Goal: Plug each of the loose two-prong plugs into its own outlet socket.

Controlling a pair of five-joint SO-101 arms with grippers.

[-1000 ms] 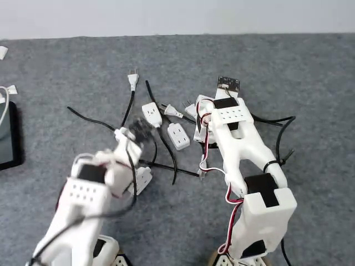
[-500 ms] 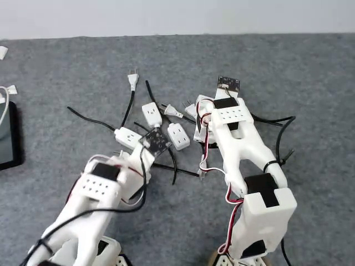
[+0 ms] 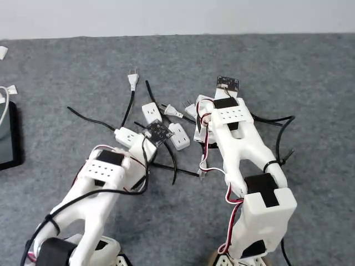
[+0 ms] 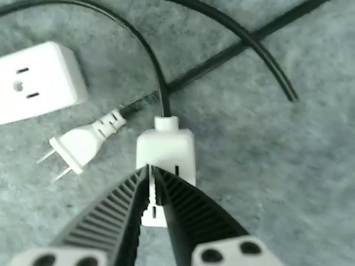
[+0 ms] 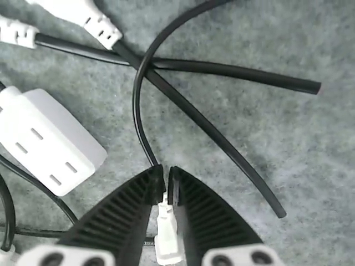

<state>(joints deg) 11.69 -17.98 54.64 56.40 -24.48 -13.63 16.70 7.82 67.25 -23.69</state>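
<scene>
- Left of centre, near the far edge of the table, the far plug is lying loose with its prongs pointing away from the arms.
- Toward the middle, the left socket, the middle socket and the right socket are sitting close together, all showing empty slots. The middle plug is lying unplugged just beside the middle socket.
- As I am judging it, no pairing is done yet and every plug is waiting for its socket.
- The left wrist view is adding what the arm hides from above. The left gripper is hanging with its fingers drawn almost together, grasping nothing, tips over a socket block, with a loose plug just beside it. I cannot tell which high-view pieces these are.
- The right wrist view is showing the right gripper pinched to a slit above a white loose plug, its black cable looping away and a neighbouring socket lying near. In the high view, right of centre, the right arm is covering this spot.
</scene>
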